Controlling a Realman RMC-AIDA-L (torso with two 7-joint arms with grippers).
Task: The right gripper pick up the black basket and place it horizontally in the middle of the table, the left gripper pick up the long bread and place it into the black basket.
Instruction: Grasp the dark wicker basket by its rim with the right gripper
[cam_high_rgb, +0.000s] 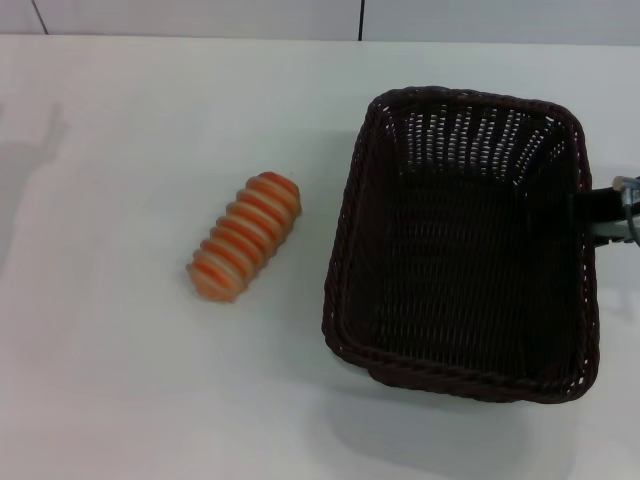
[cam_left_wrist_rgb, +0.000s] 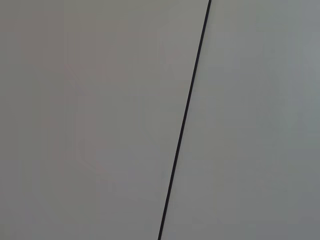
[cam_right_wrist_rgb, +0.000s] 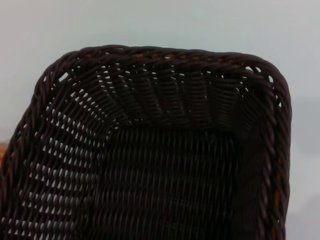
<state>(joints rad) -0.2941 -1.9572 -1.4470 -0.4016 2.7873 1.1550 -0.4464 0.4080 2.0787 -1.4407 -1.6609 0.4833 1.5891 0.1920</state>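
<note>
From the head view, the right gripper (cam_high_rgb: 610, 215) sits at the black basket (cam_high_rgb: 465, 245) rim's right wall, grip state unreadable; the long bread (cam_high_rgb: 246, 236) lies on the table to the basket's left. Its wrist view looks straight into the basket (cam_right_wrist_rgb: 150, 150). Judged best: secure the rim firmly before lifting

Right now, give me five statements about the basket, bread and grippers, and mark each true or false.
1. The long bread lies inside the black basket. False: it lies on the table, to the basket's left, apart from it.
2. The basket holds nothing. True.
3. The right gripper is at the basket's right rim. True.
4. The left gripper is reaching for the bread. False: it is not in view.
5. The bread lies at a slant. True.
</note>
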